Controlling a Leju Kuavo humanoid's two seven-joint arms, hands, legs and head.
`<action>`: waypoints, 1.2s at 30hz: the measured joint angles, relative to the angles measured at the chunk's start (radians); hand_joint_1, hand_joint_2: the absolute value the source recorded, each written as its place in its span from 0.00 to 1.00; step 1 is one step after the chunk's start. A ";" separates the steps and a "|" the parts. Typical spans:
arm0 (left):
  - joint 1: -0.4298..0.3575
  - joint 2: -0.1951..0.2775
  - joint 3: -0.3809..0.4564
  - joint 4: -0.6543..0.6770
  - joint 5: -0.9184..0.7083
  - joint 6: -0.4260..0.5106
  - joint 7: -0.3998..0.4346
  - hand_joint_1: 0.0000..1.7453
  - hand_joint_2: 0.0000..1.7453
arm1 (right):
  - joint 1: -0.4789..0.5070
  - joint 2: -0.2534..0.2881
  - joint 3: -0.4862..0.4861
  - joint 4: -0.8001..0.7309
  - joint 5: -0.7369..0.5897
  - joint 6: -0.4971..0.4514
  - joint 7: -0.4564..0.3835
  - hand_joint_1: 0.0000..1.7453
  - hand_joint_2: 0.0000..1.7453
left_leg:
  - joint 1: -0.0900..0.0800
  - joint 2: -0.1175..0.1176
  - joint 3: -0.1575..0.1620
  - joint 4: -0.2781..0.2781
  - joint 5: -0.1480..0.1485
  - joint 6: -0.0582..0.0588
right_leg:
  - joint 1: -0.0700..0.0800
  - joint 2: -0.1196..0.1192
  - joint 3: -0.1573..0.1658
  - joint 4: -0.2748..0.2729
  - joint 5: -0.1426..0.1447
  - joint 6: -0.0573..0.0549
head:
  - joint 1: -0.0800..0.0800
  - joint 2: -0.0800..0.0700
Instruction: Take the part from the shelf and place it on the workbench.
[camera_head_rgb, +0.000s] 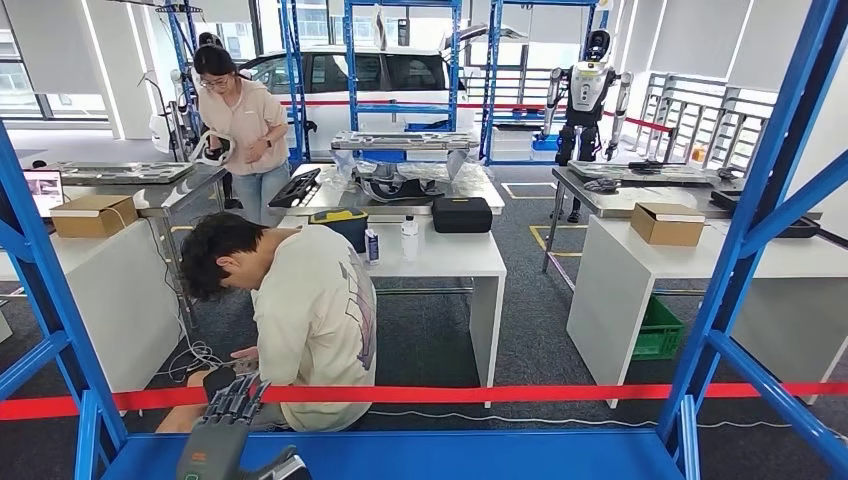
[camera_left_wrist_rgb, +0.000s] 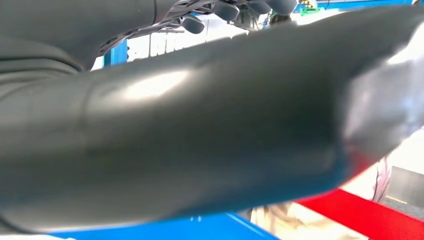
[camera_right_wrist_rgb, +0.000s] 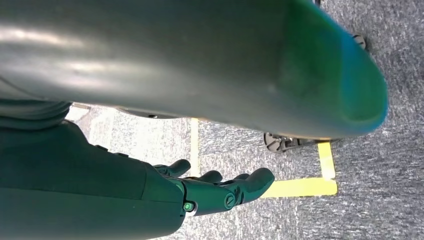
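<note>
The left hand (camera_head_rgb: 228, 420) rises at the lower left of the head view, above the blue shelf (camera_head_rgb: 400, 455) that runs along the bottom edge — its dark fingers (camera_head_rgb: 240, 393) stretch upward, slightly apart, with nothing between them. In the left wrist view the thick grey thumb (camera_left_wrist_rgb: 200, 130) crosses the frame, with fingertips (camera_left_wrist_rgb: 227, 10) at the top. The right hand (camera_right_wrist_rgb: 210, 192) hangs over grey carpet and yellow floor tape (camera_right_wrist_rgb: 300, 187), its fingers loosely extended and holding nothing. Which item is the part I cannot tell; none sits on the visible shelf surface. Beyond a red barrier tape (camera_head_rgb: 500, 393), a crouching person (camera_head_rgb: 310, 320) works at centre left beside a white workbench (camera_head_rgb: 450, 255) — another person (camera_head_rgb: 245, 125) stands at upper left.
</note>
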 joint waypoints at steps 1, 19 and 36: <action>-0.002 -0.001 -0.001 0.000 0.000 -0.001 0.001 0.00 0.00 | 0.000 0.000 0.000 0.000 0.000 0.000 0.000 0.00 0.00 | -0.002 0.000 0.000 0.000 -0.001 0.003 | -0.002 0.000 0.000 -0.001 0.000 0.003 | 0.000 0.000; 0.000 -0.026 -0.016 -0.016 0.000 -0.021 0.021 0.00 0.00 | 0.000 0.004 -0.005 0.000 -0.010 0.000 0.000 0.00 0.00 | 0.006 0.000 -0.001 -0.007 0.021 -0.021 | -0.002 0.004 -0.076 0.044 0.047 -0.019 | 0.001 0.000; 0.018 -0.025 -0.021 -0.050 -0.015 -0.039 0.044 0.00 0.00 | 0.001 0.007 -0.015 0.000 -0.009 -0.001 -0.006 0.00 0.00 | 0.006 0.001 0.081 0.024 -0.097 -0.025 | 0.004 0.001 -0.147 0.041 0.117 -0.031 | 0.001 0.000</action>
